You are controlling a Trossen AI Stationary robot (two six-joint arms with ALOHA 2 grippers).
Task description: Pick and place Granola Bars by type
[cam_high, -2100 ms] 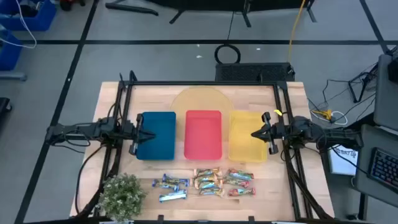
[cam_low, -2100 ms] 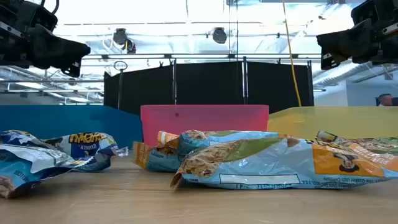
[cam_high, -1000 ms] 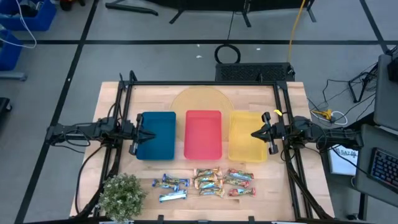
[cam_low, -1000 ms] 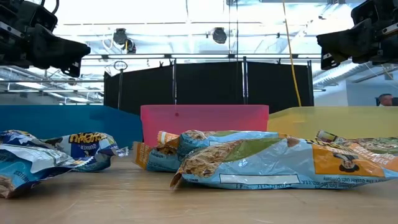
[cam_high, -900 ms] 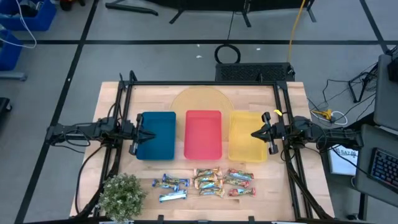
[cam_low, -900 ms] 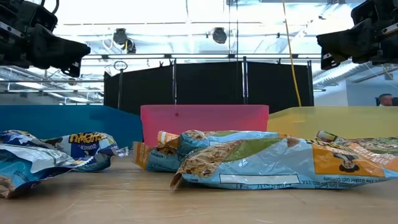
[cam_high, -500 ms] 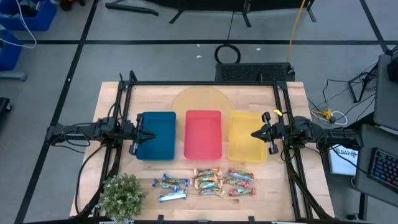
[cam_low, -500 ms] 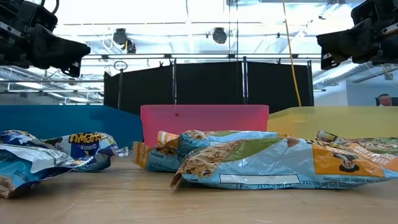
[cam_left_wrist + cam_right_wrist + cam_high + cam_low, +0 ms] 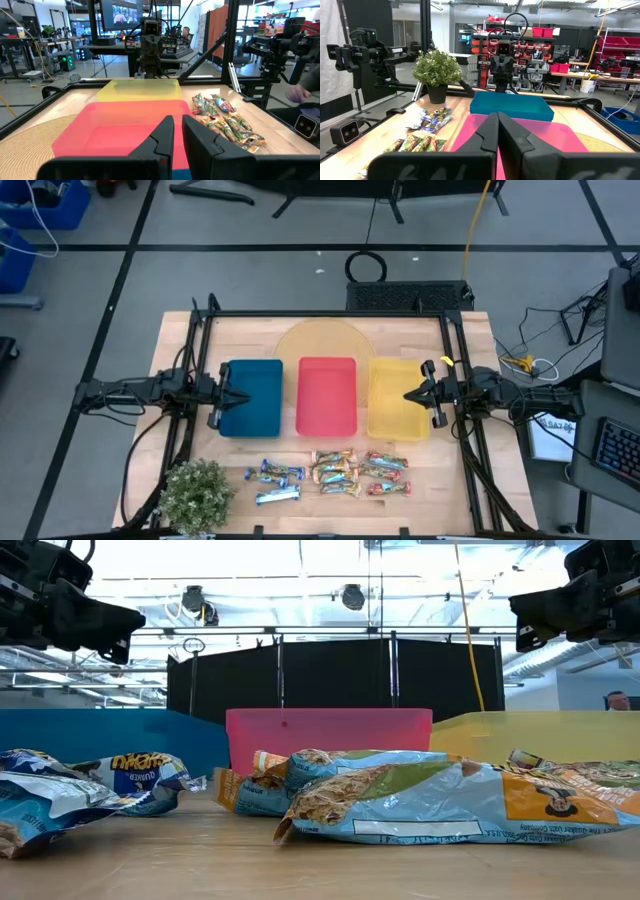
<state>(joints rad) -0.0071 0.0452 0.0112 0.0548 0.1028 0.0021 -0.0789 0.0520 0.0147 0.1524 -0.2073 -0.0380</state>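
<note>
While all Granola Bars [image 9: 328, 471] lay unsorted in three clusters along the table's [image 9: 470, 340] front edge, judged sorting not yet begun. Left gripper [image 9: 236, 397] hung nearly pressed together over the blue tray [image 9: 252, 395], right gripper [image 9: 412, 394] pressed together over the yellow tray [image 9: 390, 395], neither pinching anything. Next called for reaching frontward, spreading fingers. Noted red tray [image 9: 326, 395], potted plant [image 9: 196, 492] at front left corner; workshop benches beyond.

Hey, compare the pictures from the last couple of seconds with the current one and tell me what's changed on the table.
Nothing visibly changed. The left claw hangs over the blue tray and the right claw over the yellow tray, both empty, just as before. The granola bars lie in the same three groups in front of the trays, and the red tray and potted plant sit where they were.
</note>
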